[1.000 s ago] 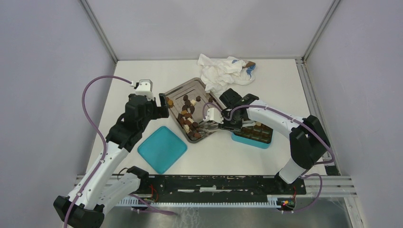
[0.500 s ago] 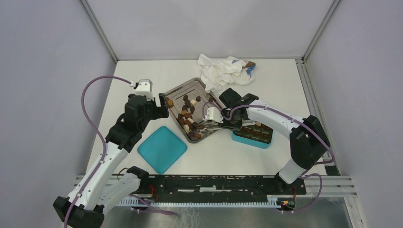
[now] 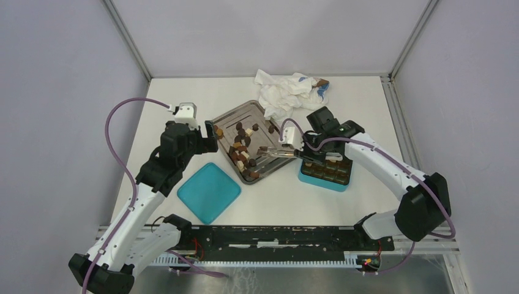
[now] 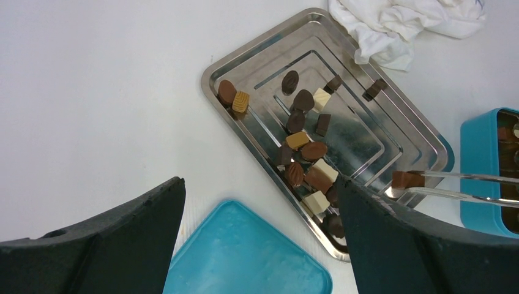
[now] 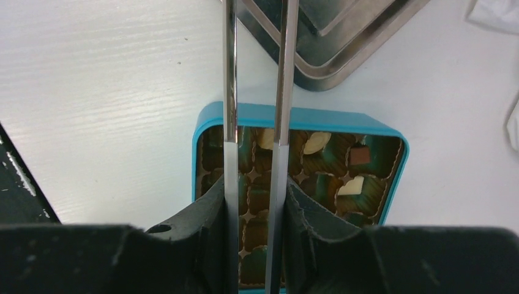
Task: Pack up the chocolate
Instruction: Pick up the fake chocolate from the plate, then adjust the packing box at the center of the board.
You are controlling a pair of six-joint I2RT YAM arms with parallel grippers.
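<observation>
Flanking a white table [image 3: 183, 98], grey walls [image 3: 61, 92]; left claw [image 4: 259, 202] spread; right claw [image 5: 256, 202] pinching tweezers [image 5: 285, 73].

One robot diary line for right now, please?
right gripper: shut on tweezers | tweezers: pinch brown chocolate above tray | left gripper: open

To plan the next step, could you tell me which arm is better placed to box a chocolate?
Likely right: the right gripper holds tweezers pinching a brown chocolate near the teal box; the left gripper hangs open, empty, farther away.
</observation>
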